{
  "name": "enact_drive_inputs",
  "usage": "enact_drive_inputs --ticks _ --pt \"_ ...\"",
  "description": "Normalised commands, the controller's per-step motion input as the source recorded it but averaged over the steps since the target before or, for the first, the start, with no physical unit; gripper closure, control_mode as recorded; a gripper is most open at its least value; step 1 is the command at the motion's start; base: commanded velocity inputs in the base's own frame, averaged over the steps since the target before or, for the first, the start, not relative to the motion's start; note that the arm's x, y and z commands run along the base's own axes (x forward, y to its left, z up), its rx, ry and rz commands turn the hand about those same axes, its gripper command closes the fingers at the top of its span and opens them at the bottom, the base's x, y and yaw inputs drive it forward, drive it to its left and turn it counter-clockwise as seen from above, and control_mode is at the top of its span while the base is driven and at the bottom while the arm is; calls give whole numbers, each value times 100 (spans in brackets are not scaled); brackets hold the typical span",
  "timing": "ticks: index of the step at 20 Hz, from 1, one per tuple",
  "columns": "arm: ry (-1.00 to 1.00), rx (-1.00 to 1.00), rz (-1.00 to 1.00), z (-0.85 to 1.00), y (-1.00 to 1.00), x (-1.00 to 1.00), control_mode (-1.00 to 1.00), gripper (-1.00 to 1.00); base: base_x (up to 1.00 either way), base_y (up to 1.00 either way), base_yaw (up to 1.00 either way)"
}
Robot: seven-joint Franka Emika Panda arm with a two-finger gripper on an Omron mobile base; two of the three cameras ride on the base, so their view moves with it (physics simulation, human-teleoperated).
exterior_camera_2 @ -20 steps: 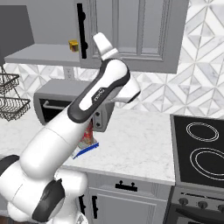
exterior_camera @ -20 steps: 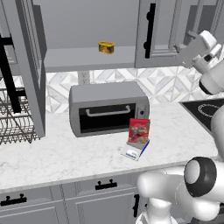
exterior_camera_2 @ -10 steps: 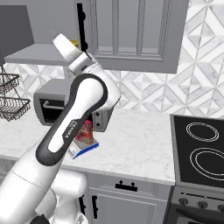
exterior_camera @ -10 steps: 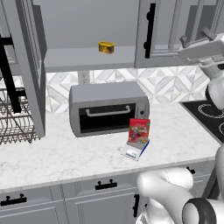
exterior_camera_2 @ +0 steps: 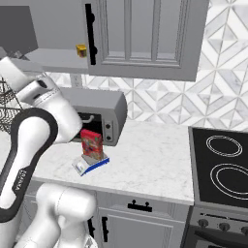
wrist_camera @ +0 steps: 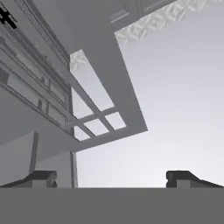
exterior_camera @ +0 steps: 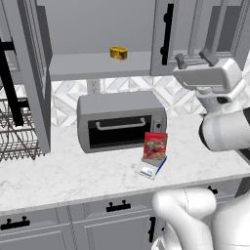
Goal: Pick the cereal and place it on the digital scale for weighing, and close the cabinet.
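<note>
Left of the toaster oven [exterior_camera: 119, 120], the cabinet [exterior_camera: 29, 73] door hangs open. Above the oven, a yellow can [exterior_camera: 118, 52] sits on the shelf. In front of the oven's right end, the cereal [exterior_camera: 155, 146] stands upright on the scale [exterior_camera: 150, 169]. Up right of the oven, my gripper [exterior_camera: 195, 59] is spread wide, empty.

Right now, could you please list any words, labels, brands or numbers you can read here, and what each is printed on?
No text can be read here.
cereal: colourful print on the red front, too blurred to read.
yellow can: label too small to read.
digital scale: no figures legible.
toaster oven: controls too blurred to read.
</note>
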Motion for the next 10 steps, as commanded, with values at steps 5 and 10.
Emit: enact_drive_inputs --ticks 5,10 --pt "-6 11 -2 -7 92 -52 -100 -100 0 0 0" --pt "-3 11 0 -24 72 -4 -100 -100 0 0 0"
